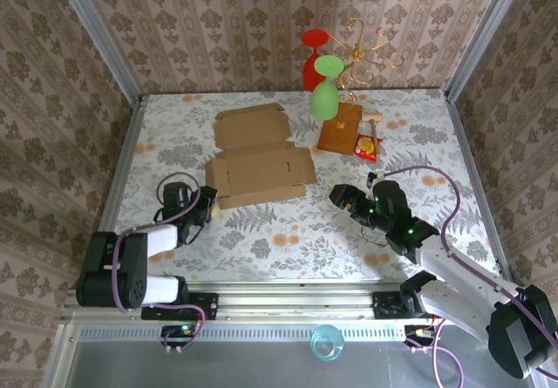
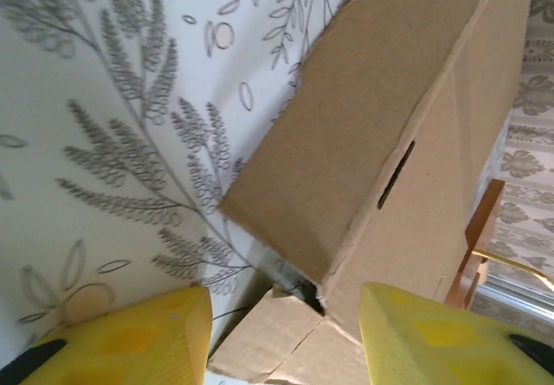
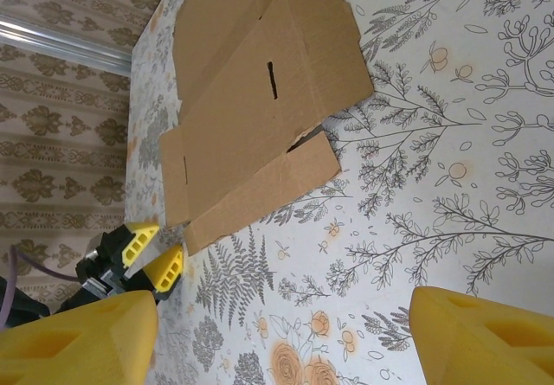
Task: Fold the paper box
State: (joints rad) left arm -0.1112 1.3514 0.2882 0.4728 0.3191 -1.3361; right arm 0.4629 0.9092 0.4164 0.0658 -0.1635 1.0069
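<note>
Paper box: the paper box [image 1: 259,156] lies opened out and nearly flat on the table [image 1: 288,244], around its middle and a little toward the left edge. Its lid panel points at the far edge and a long front flap at the near edge.
Folds made: none that I can see. No wall stands up, no tab sits in its slot, and the slit in the main panel is empty.
Left gripper: the left gripper [image 1: 207,203] sits low at the box's near-left corner. Its yellow fingers [image 2: 130,342] are spread, and a corner of the cardboard flap lies in the gap between them. Neither finger is pressed on the card, so nothing is pinched.
Right gripper: the right gripper [image 3: 281,337] is off the box's near-right corner, clear of the cardboard, with its fingers spread wide and nothing between them.
Progress: by my judgement the task is at its very beginning, with the left gripper lined up for a first hold on the flap.
Left to do: raise the side walls, tuck in the end flaps, roll the front wall over, bring the lid down and seat its tabs.
Nearby: a smaller orange-brown box [image 1: 339,132] lies just beyond the far-right corner of the cardboard, apart from it.
</note>
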